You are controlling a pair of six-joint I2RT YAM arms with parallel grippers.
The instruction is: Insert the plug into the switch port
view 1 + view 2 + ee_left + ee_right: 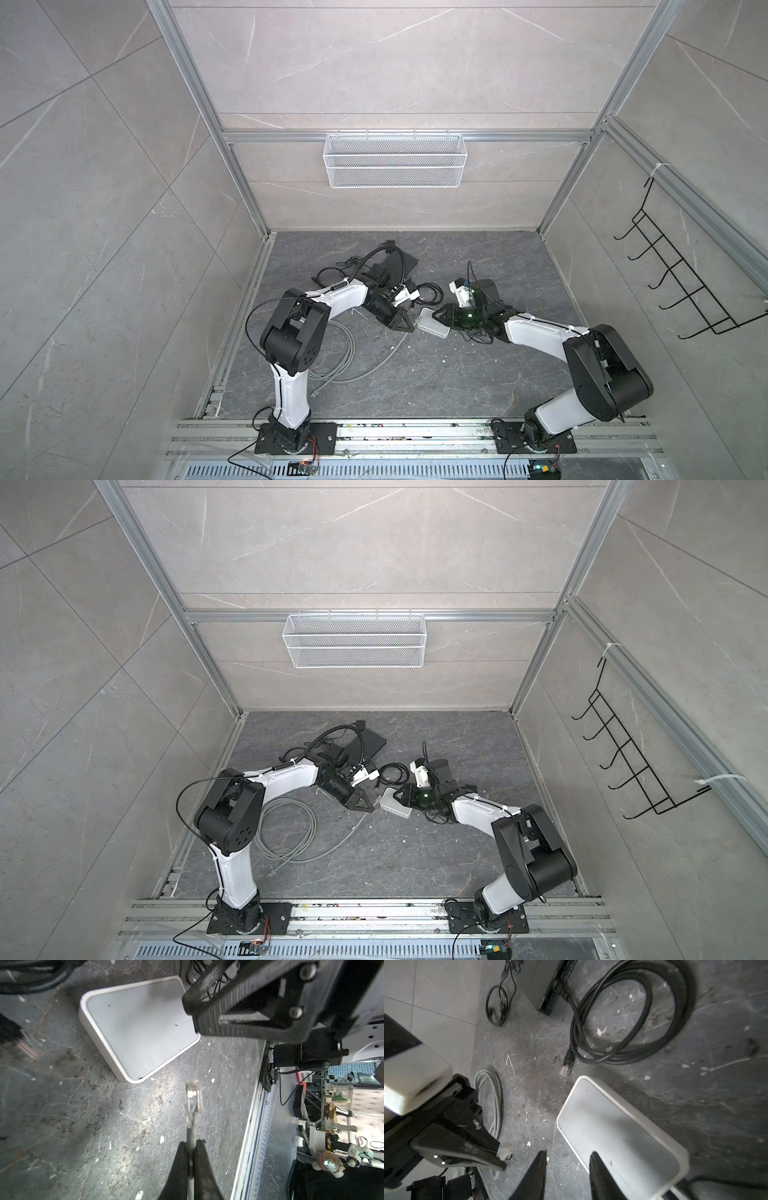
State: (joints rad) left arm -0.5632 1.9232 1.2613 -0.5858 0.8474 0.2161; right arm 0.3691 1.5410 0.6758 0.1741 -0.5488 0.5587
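Closest up, in the left wrist view, is the left claw [192, 1144]. It's squeezed tight on the grey cable [191, 1132] just behind the plug [194, 1101], so the clear plug pokes out past the fingertips. It looks to hang a bit above the desk [83, 1126], though I wouldn't swear to it. The rest of that cable lies in a loose coil toward the desk's left edge in both top views.

Moving right, around mid-desk, there's the white switch [141, 1028], lying flat with its lid up. The plug is near it but clearly apart, with its tip aimed roughly at one corner and not at any opening. I honestly can't spot a port in any view, since every side facing a camera is plain white.

Further right, the right claw [568, 1153] is partly open. One finger is over the switch lid and the other is off its long side. As far as I can tell it isn't clamped on anything. A black cable [612, 1059] sits coiled behind the switch toward the back edge, not involved.

So I'd say the pickup is done and that's about it. What's left is finding the port side, lining the plug up and pushing it in. The right claw probably needs to steady the switch for that.
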